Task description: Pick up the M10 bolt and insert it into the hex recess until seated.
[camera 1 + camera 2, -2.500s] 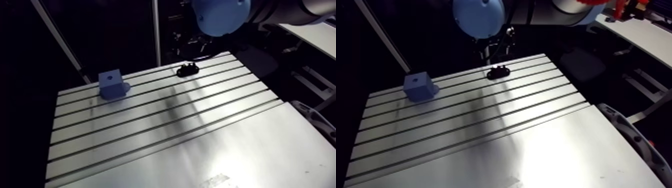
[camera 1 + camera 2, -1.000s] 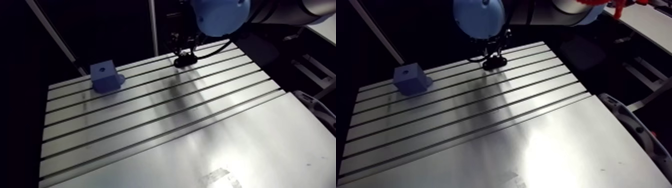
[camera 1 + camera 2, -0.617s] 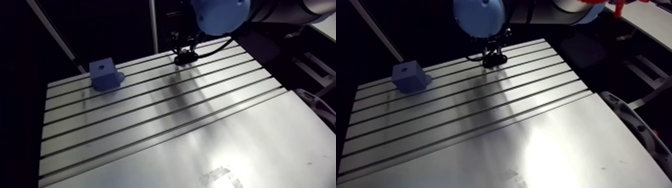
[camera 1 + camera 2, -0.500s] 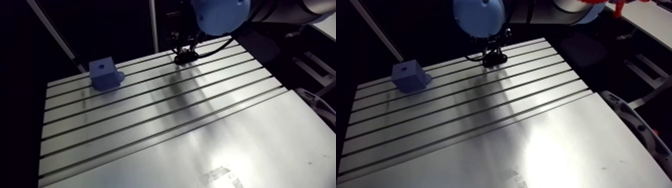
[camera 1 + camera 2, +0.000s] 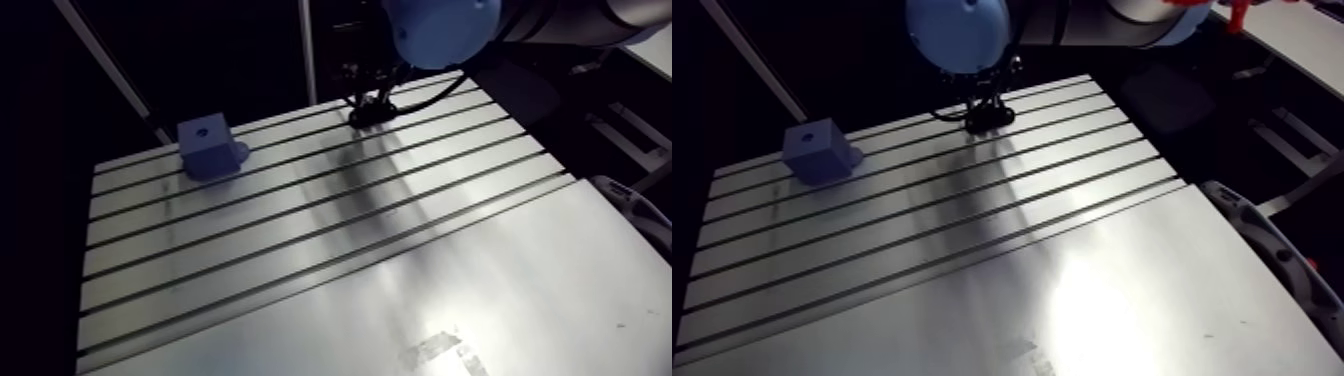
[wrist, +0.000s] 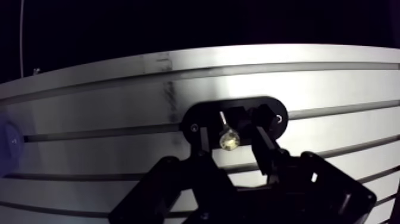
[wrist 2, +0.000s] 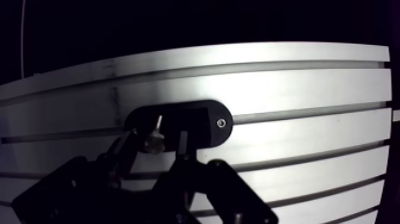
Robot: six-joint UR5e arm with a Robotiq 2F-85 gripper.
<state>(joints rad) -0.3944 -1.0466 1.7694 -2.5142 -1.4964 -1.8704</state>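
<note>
**Claw straddling the bolt, grip not yet made**

The M10 bolt (image 6: pixel 229 140) stands upright in a black oval holder (image 7: pixel 205 122) near the far edge of the slotted table (image 5: pixel 300 260). The claw (image 6: pixel 231 132) is down over it, its fingers (image 6: pixel 263 138) apart on either side of the bolt head, with what looks like a slim gap on each side. Nothing is clamped yet.

To do this step well, centre the head between the pads and close squarely so the shank does not tip. Then lift straight up out of the holder before crossing to the blue block (image 5: pixel 208 146), which is well apart, its recess on top.

In the earliest arm view the holder sat uncovered; since then the claw has come down onto it. Block and holder keep their places.
</note>
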